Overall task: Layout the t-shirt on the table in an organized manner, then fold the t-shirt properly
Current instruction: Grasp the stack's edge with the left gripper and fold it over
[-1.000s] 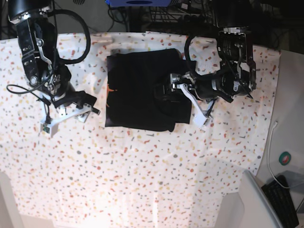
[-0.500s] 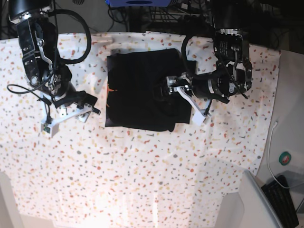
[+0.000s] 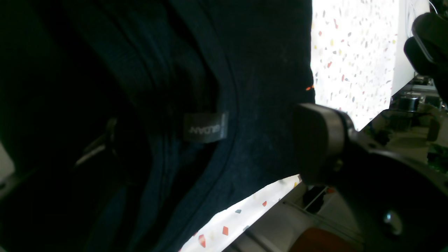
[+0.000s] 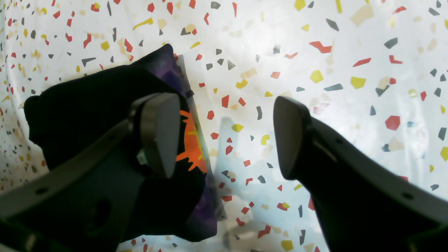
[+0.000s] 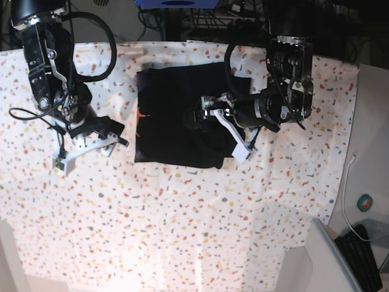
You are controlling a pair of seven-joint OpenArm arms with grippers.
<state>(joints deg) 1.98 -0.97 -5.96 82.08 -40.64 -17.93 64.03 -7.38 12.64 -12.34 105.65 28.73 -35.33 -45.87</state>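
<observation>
Speckled table (image 5: 182,219) seen spread across whole base view. Black t-shirt (image 5: 176,115) laid folded, rectangle-like, on far middle of table; orange print (image 4: 190,140) shown at edge facing right arm. Left gripper (image 5: 222,128) held over t-shirt's right half, jaws spread wide, nothing gripped; inner label (image 3: 205,127) seen beneath. Right gripper (image 4: 224,136) hung beside t-shirt's edge, jaws parted, empty.

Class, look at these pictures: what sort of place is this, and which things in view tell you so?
Probably a robotics lab or workshop: a table under a speckled cloth, cables and equipment racks behind it, and a keyboard on a side surface.
</observation>
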